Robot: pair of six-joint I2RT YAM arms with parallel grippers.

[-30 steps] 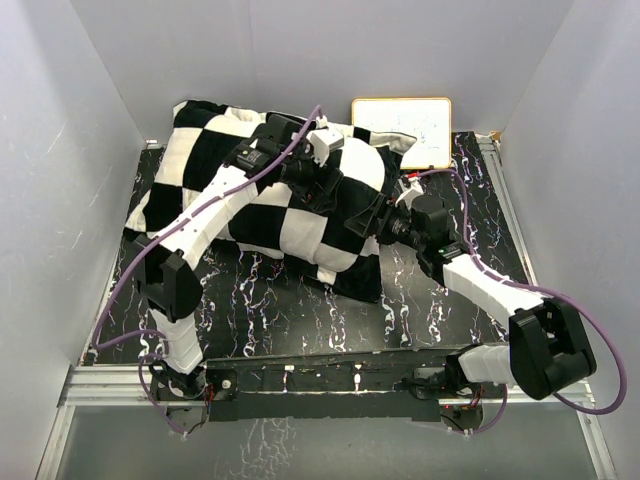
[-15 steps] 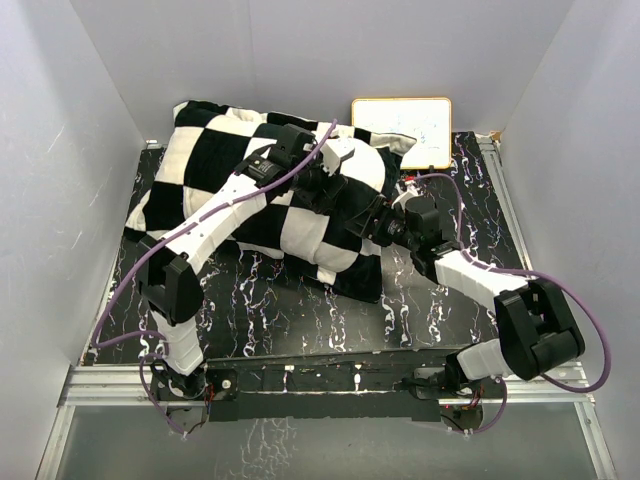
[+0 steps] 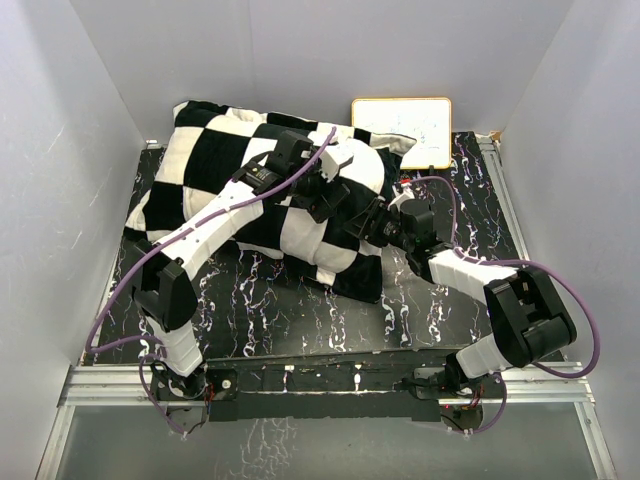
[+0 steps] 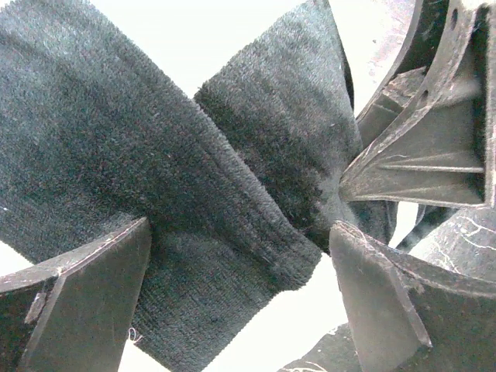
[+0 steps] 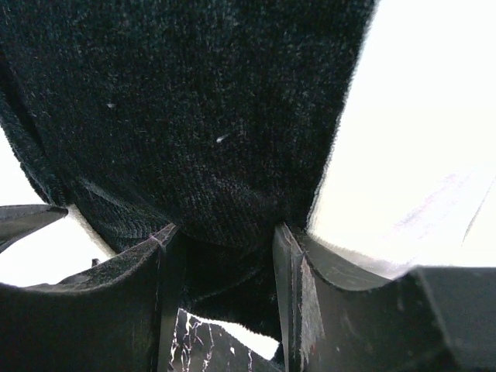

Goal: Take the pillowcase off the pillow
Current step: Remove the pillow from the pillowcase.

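Note:
The black and cream checkered pillowcase [image 3: 250, 190] lies stuffed on the black marbled table [image 3: 270, 310]. The white pillow is hidden inside it. My left gripper [image 3: 330, 192] reaches over the top and rests on the cover's right end. In the left wrist view it [image 4: 240, 298] is wide open with a fold of black plush [image 4: 194, 194] between the jaws. My right gripper [image 3: 375, 222] is at the cover's right edge. In the right wrist view it [image 5: 227, 279] is closing on a bunch of black plush [image 5: 201, 139] that fills the gap between its fingers.
A small whiteboard [image 3: 402, 130] leans at the back right, just behind the pillow's right end. Grey walls close in the left, back and right sides. A metal rail [image 3: 320, 380] runs along the near edge by the arm bases.
My right gripper has moved down, in against the cover's right edge, with the arm folding up behind it. My left gripper has stayed nearly in place over the cover.

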